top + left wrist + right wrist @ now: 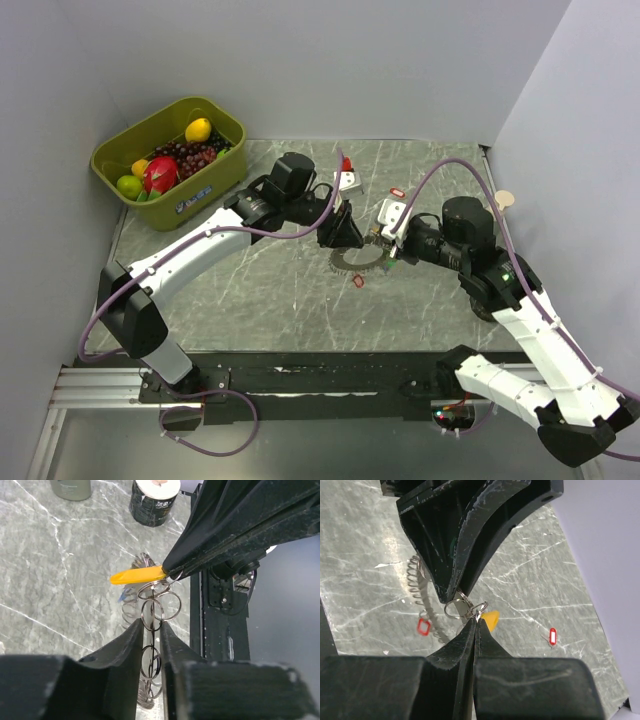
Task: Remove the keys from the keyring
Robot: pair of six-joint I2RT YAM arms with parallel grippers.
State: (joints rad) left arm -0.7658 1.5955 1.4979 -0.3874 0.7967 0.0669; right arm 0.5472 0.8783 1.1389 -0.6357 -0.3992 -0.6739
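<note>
Left fingers [117, 665] pinch keyring [152, 615], tip-to-tip with right fingers [235, 525] clamping yellow key [136, 575].

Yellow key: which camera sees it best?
The left wrist view. There the yellow key shows its whole length, sticking out sideways above the keyring. The right wrist view shows only a small yellow corner of it. In the top view I cannot pick it out.

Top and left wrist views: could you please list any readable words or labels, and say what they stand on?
None can be read.
Sticker on the green bin: too small.
Print on the black-and-white cylinder: too blurred.
</note>
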